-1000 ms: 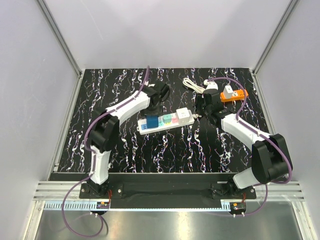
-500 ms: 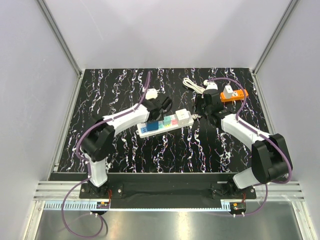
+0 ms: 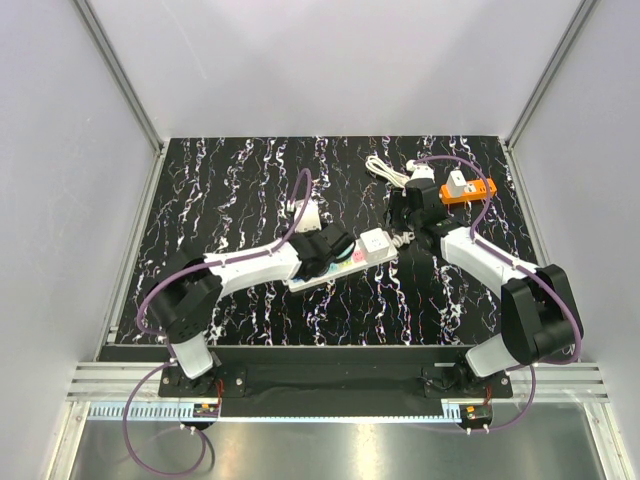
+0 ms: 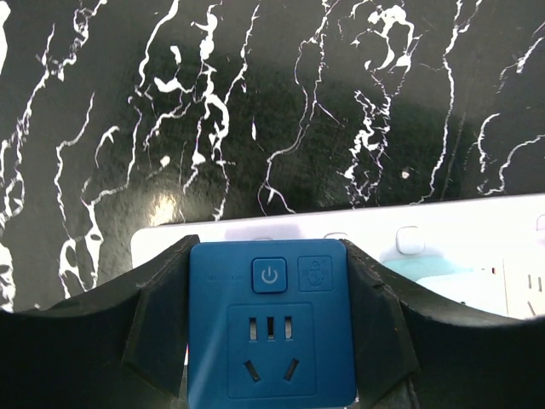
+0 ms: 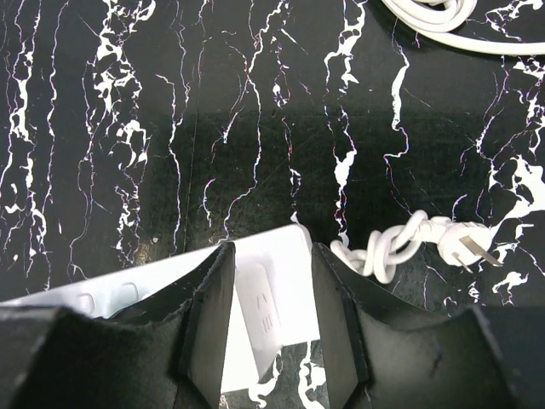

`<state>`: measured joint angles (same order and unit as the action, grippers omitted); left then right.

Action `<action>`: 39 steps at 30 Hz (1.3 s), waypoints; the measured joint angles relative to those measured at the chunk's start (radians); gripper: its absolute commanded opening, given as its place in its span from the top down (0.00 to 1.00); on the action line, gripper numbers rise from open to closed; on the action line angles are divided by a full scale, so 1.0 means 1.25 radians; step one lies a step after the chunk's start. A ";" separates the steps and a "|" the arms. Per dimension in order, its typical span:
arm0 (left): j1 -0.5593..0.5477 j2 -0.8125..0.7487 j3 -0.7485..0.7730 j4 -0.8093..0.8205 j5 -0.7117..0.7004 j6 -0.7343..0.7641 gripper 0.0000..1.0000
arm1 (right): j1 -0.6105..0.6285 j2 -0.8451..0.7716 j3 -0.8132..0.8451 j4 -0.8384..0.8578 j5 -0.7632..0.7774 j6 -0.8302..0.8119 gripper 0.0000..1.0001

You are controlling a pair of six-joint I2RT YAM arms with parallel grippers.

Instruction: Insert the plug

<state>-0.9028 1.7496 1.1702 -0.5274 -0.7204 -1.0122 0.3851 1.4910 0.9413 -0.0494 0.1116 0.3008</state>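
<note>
A white power strip lies slanted at mid table. My left gripper is over its left part, shut on the blue plug adapter. My black fingers press both sides of the adapter, which sits over the strip's left end. My right gripper is part open above and behind the strip's right end, holding nothing. In the top view the blue adapter is hidden under my left gripper.
The strip's twisted white cord ends in a pronged plug just right of my right gripper. An orange power strip and a coiled white cable lie at the back right.
My left gripper has come from behind the strip towards the near side and now sits over the blue adapter. The strip's left end has swung nearer. The right gripper has barely moved.
</note>
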 measured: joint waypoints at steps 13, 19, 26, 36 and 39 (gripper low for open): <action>-0.063 -0.011 -0.032 -0.010 -0.085 -0.100 0.49 | 0.000 0.002 0.000 0.000 0.001 0.001 0.52; -0.067 -0.010 -0.005 -0.061 -0.054 -0.088 0.27 | 0.000 0.002 0.000 0.000 0.001 0.001 0.52; -0.085 -0.002 0.003 -0.123 0.009 -0.062 0.11 | 0.000 0.002 0.000 0.000 0.000 0.001 0.52; -0.085 0.002 0.085 -0.181 0.024 -0.029 0.07 | 0.000 0.002 0.000 0.000 0.000 0.000 0.52; -0.085 0.002 0.100 -0.187 0.032 -0.020 0.07 | 0.000 0.002 0.000 0.000 0.000 0.000 0.52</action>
<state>-1.0096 1.7515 1.2957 -0.7616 -0.6800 -1.0374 0.3851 1.4929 0.9413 -0.0494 0.1120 0.3012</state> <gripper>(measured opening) 0.922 0.478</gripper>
